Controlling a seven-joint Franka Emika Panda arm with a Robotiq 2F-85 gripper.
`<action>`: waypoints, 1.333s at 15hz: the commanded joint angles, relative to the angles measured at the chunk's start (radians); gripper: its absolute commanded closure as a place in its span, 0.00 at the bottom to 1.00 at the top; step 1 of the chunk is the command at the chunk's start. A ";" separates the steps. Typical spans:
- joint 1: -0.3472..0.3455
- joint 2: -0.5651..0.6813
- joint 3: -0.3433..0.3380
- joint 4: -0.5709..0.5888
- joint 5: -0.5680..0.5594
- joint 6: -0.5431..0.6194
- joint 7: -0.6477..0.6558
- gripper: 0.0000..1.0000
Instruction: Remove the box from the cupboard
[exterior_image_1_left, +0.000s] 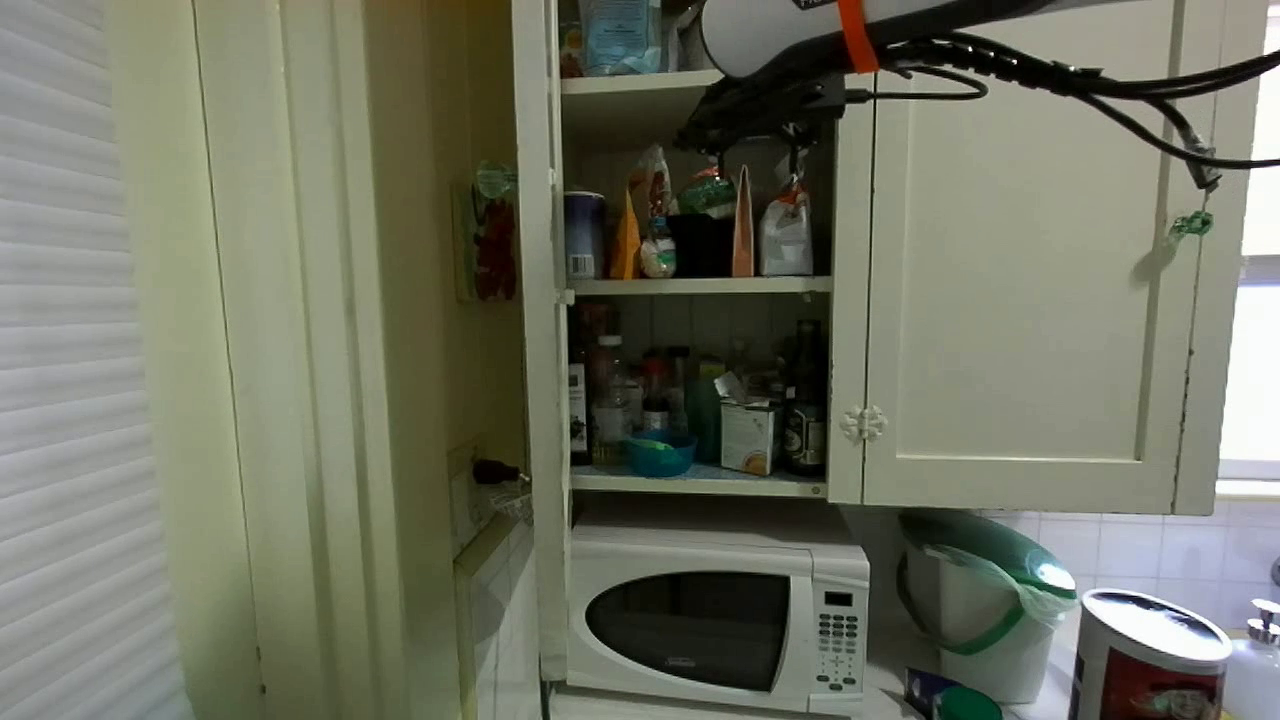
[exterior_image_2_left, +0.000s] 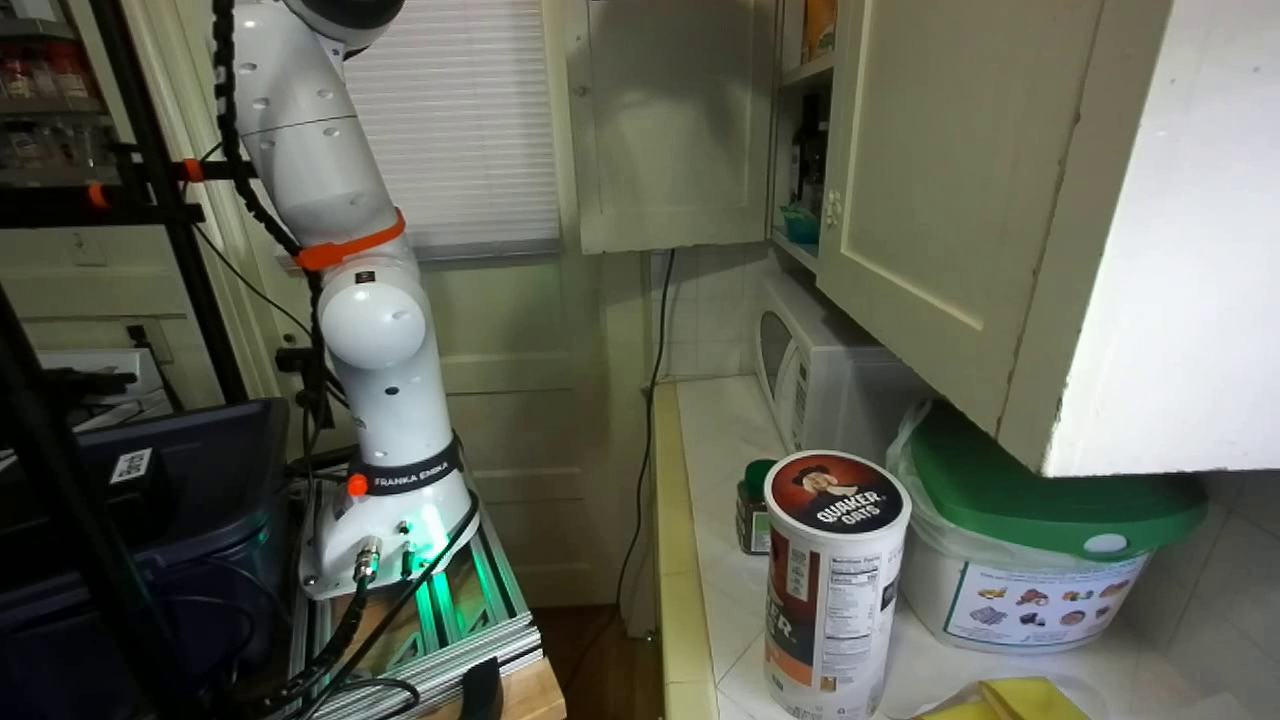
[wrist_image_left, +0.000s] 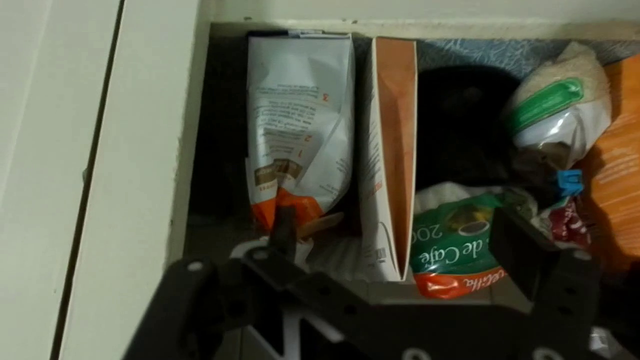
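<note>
Spread wide, the pincer (wrist_image_left: 393, 220) hangs at the mouth of the cupboard (exterior_image_1_left: 849, 250), its fingers (wrist_image_left: 522, 257) well apart. In the wrist view the orange-tan cardboard carton (wrist_image_left: 396, 125) shows between them, with a gap to either side. An exterior view shows the carton upright on a shelf surface (exterior_image_1_left: 698, 287), its top about level with the fingers' ends; how deep the fingers reach cannot be told. Just beside it stands a white packet with orange markings (wrist_image_left: 300, 115); on the other side are a black container (wrist_image_left: 457, 120) and a green coffee packet (wrist_image_left: 452, 237), whose contact with the carton is unclear. Farther along are an orange packet (exterior_image_1_left: 626, 245) and a dark blue canister (exterior_image_1_left: 584, 235). One shelf down, a blue bowl (exterior_image_1_left: 660, 456) sits near a small white carton (exterior_image_1_left: 748, 438) and a dark bottle (exterior_image_1_left: 805, 435). A Quaker Oats canister (exterior_image_2_left: 835, 590) stands near a green-lidded bin (exterior_image_2_left: 1040, 570).
</note>
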 joint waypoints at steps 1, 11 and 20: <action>0.018 0.054 0.004 0.049 -0.097 0.024 0.113 0.04; 0.006 0.120 0.020 0.100 -0.279 0.106 0.269 0.53; 0.008 0.161 0.015 0.131 -0.310 0.116 0.258 0.97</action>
